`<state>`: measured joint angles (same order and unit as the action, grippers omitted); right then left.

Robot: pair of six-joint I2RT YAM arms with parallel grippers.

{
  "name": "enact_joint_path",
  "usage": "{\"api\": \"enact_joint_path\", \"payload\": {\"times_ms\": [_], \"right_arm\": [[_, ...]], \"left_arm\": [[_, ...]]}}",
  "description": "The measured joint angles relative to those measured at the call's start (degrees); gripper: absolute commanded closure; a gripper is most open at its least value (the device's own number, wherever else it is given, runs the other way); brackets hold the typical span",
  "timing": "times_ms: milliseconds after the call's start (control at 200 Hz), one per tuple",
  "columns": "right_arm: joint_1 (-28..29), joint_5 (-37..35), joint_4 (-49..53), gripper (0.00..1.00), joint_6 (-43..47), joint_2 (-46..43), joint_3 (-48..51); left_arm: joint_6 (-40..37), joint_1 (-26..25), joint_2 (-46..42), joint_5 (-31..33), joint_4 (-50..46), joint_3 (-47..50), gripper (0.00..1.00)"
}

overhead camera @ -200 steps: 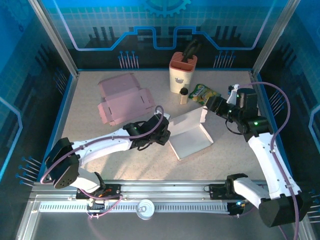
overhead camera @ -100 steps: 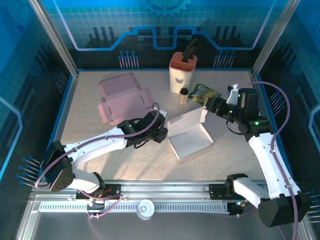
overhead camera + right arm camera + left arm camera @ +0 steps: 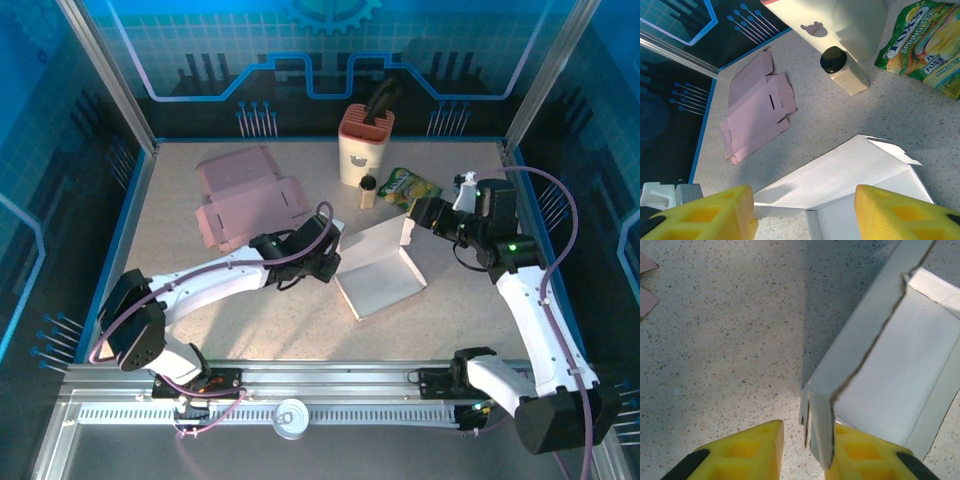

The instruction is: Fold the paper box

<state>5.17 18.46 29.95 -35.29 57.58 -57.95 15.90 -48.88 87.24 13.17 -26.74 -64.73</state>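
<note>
The white paper box (image 3: pixel 380 268) lies half-formed in the middle of the table, its lid panel raised along the far side. My left gripper (image 3: pixel 327 262) is at the box's far-left corner. In the left wrist view that corner (image 3: pixel 820 432) stands between the yellow fingers (image 3: pixel 740 455). It leans on the right finger, with a gap to the left one. My right gripper (image 3: pixel 424 212) hovers by the box's far-right flap. Its jaws stand wide apart above the lid panel (image 3: pixel 840 172) and grip nothing.
A flat pink box blank (image 3: pixel 245 198) lies at the back left. A pink-and-cream holder (image 3: pixel 365 145), a small black-capped bottle (image 3: pixel 367 190) and a green candy bag (image 3: pixel 408 186) stand behind the white box. Blue-edged walls ring the table.
The left gripper pulled back slightly, then returned right to the box's corner with its jaws narrower. The right arm has barely moved.
</note>
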Motion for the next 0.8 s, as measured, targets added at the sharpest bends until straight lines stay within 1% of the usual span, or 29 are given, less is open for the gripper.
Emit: {"api": "enact_joint_path", "payload": {"times_ms": [90,180,225,330,385,470,580,800], "right_arm": [[0.00,0.04,-0.02,0.44,0.04,0.00,0.02],[0.00,0.07,-0.02,0.44,0.04,0.00,0.02],[0.00,0.07,-0.02,0.44,0.22,0.00,0.04],[0.00,0.13,-0.04,0.45,0.48,0.00,0.42],[0.00,0.22,0.02,0.45,0.68,0.00,0.63],[-0.04,0.22,0.02,0.46,1.36,0.00,0.74],[-0.04,0.04,-0.02,0.44,3.17,-0.02,0.92],[-0.02,-0.85,-1.14,0.44,7.43,-0.04,4.74]], "left_arm": [[-0.17,0.11,0.61,-0.07,0.00,-0.39,0.83],[-0.92,0.20,1.22,-0.11,0.00,-0.68,0.85],[-1.05,0.20,1.55,-0.11,0.02,-0.79,0.87],[-1.57,0.37,1.99,-0.13,0.04,-0.81,0.94],[-2.34,0.52,2.01,-0.11,0.00,-0.90,1.00],[-3.23,1.07,2.03,-0.13,-0.02,-1.27,1.00],[-5.57,2.45,2.01,-0.74,-0.11,-1.46,1.00],[-13.73,7.87,1.42,-3.39,-2.01,-1.46,1.00]]}}
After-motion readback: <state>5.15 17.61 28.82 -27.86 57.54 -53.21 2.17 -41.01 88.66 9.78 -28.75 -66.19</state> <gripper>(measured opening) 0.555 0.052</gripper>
